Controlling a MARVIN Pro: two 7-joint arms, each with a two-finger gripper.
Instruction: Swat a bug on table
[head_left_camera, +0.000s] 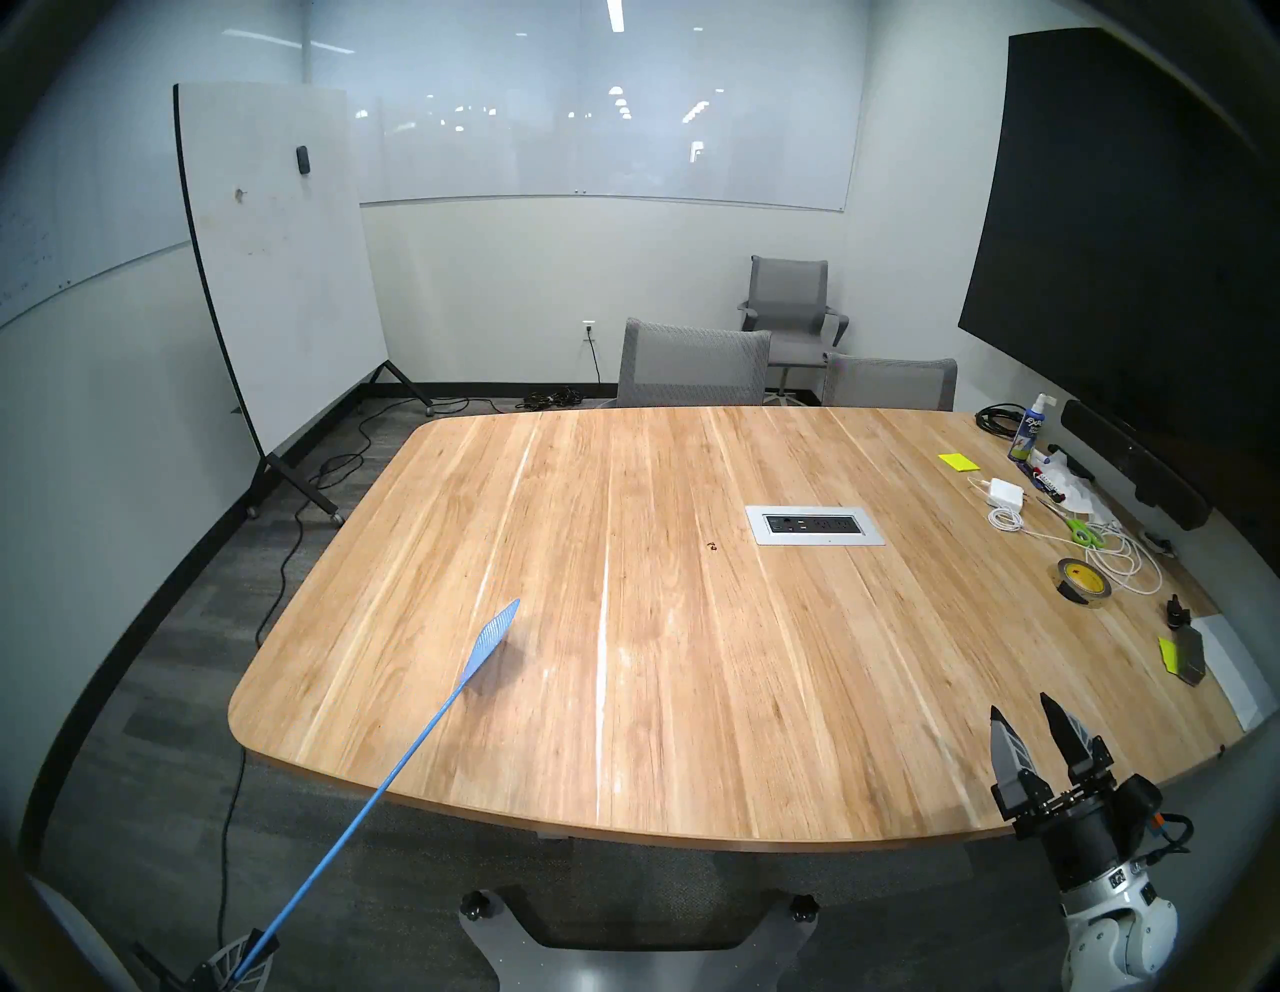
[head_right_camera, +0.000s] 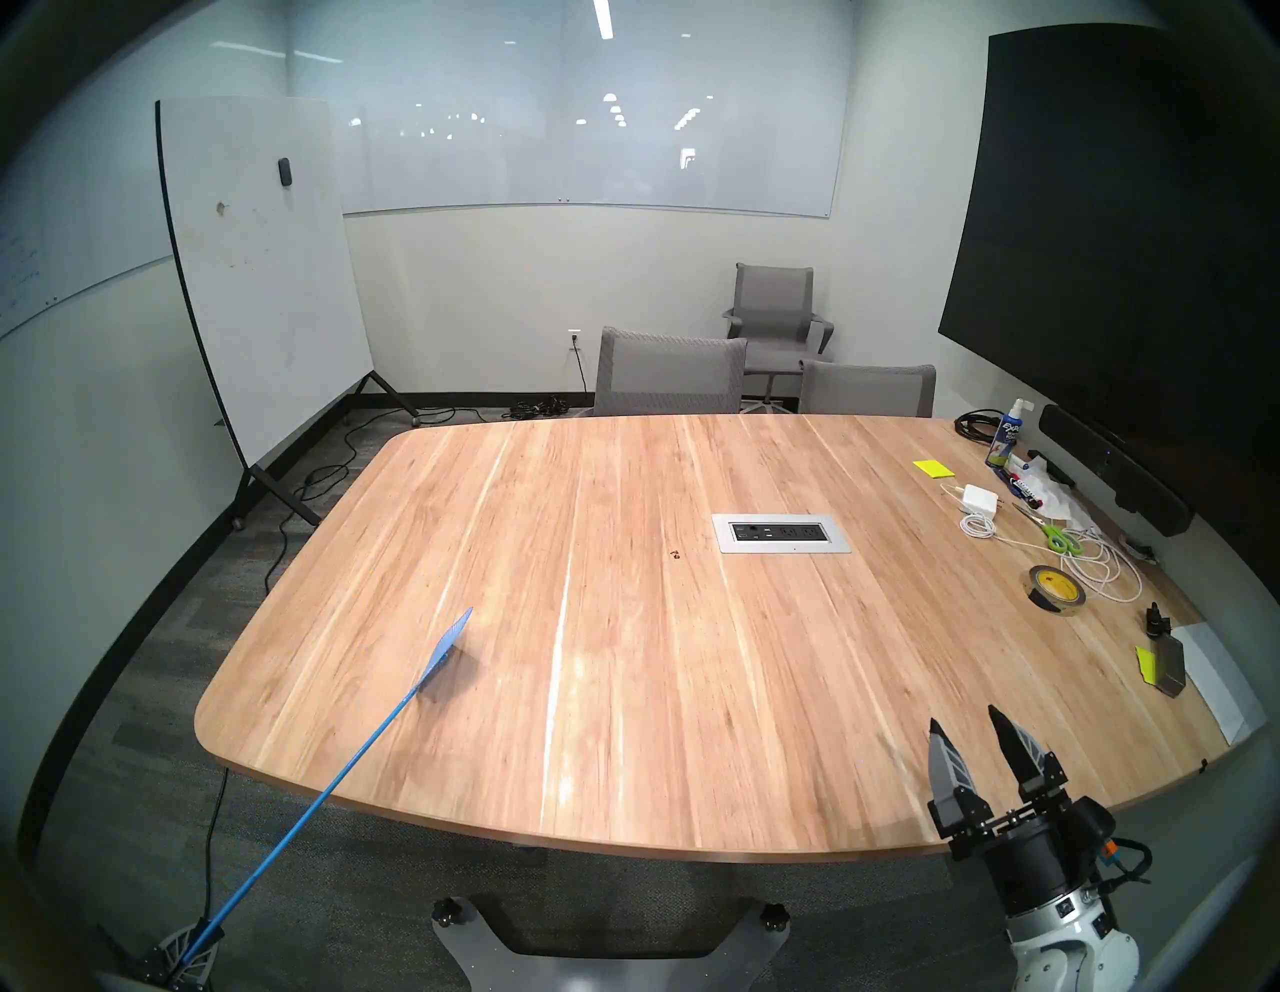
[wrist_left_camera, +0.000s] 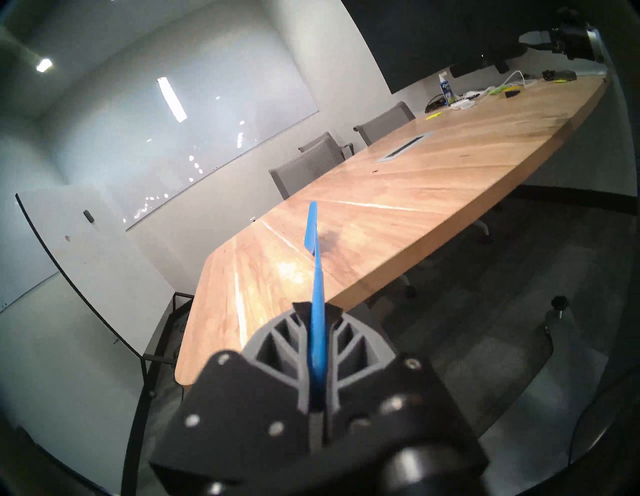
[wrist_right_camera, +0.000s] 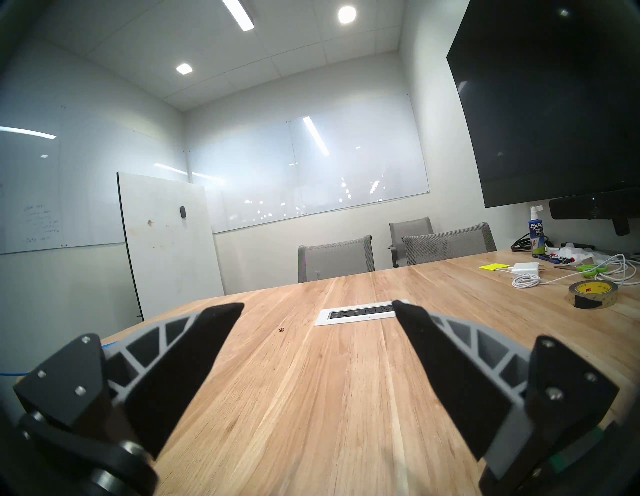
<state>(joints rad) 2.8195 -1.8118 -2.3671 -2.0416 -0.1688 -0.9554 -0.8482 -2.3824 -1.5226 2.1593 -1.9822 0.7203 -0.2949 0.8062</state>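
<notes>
Tape roll (head_left_camera: 1084, 582); green scissors (head_left_camera: 1082, 532); white charger (head_left_camera: 1006, 493); spray bottle (head_left_camera: 1027, 429); grey chairs (head_left_camera: 692, 364).

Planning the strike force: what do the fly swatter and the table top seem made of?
Fly swatter: looks like thin blue plastic, perforated mesh head on a slim handle, probably flexible. Table: wood planks or wood-look veneer, visible grain and streaks, smooth faintly glossy finish; solid or laminate I can't tell.

Left gripper (head_left_camera: 242, 966) clamped, right gripper (head_left_camera: 1021, 717) fingers (head_left_camera: 1004, 745) spread

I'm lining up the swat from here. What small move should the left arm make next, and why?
Probably swing the swatter forward and rightward toward the bug. The left gripper grips its handle, but its head hangs over the table near the left edge, well short of the bug beside the outlet panel.
</notes>
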